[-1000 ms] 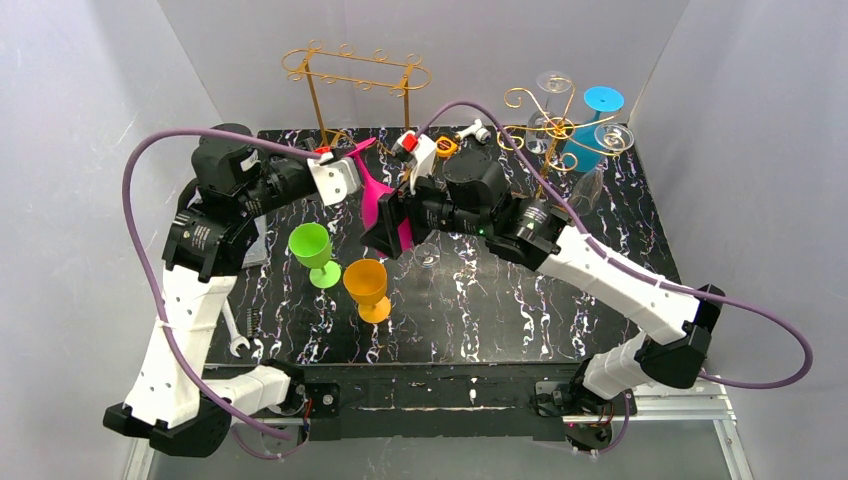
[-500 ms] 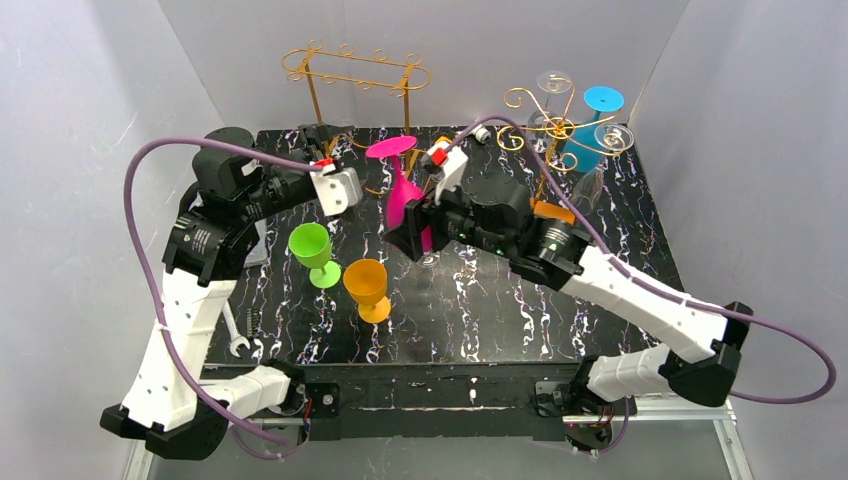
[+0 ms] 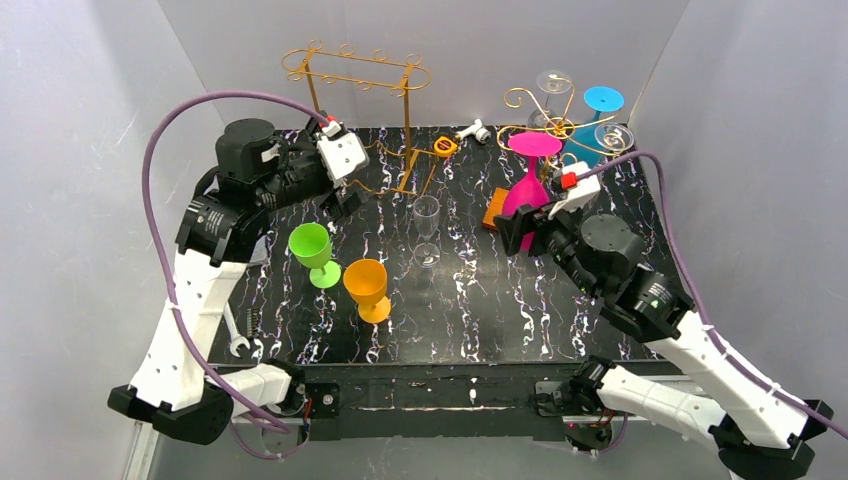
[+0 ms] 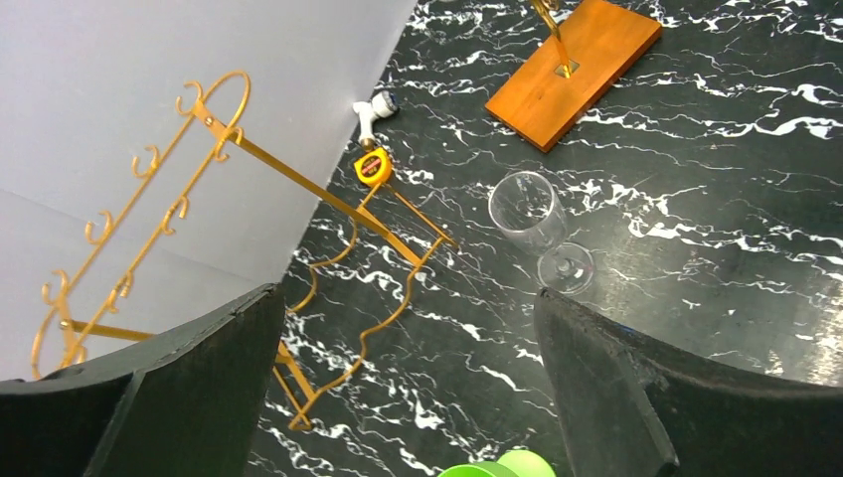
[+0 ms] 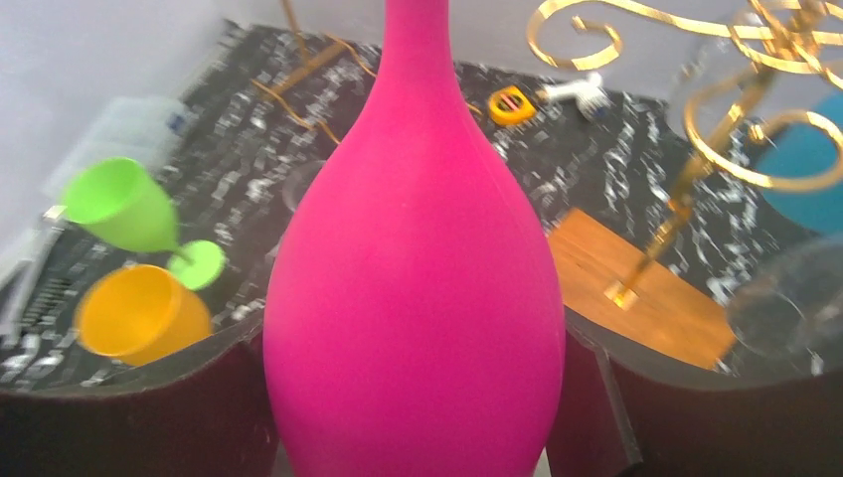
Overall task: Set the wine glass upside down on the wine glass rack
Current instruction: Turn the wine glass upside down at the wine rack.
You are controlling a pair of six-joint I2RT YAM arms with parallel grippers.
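Built of glossy white shell links along the left arm (image 3: 185, 320) and the right arm (image 3: 715, 352), joined by round black motor housings bearing small white labels. Wired on each side with a thick purple cable (image 3: 230, 96) running from base to wrist, and capped at each wrist with a white block carrying a small red tab. Finished at the left gripper (image 4: 406, 298) with broad matte-black fingers (image 4: 169, 388), rounded along the edges.

The black marble table (image 3: 500, 310) is carrying a fair bit. A clear glass (image 3: 426, 225) is standing near the middle, with a green cup (image 3: 312, 250) and orange cup (image 3: 367, 285) sitting around 9. A wrench (image 3: 234, 335) is lying at 8 by the edge, a gold rack (image 3: 407, 130) is standing at 11, a tape measure (image 3: 445, 146) is sitting at 12, and a wooden rack base (image 4: 596, 45) is resting at 1.
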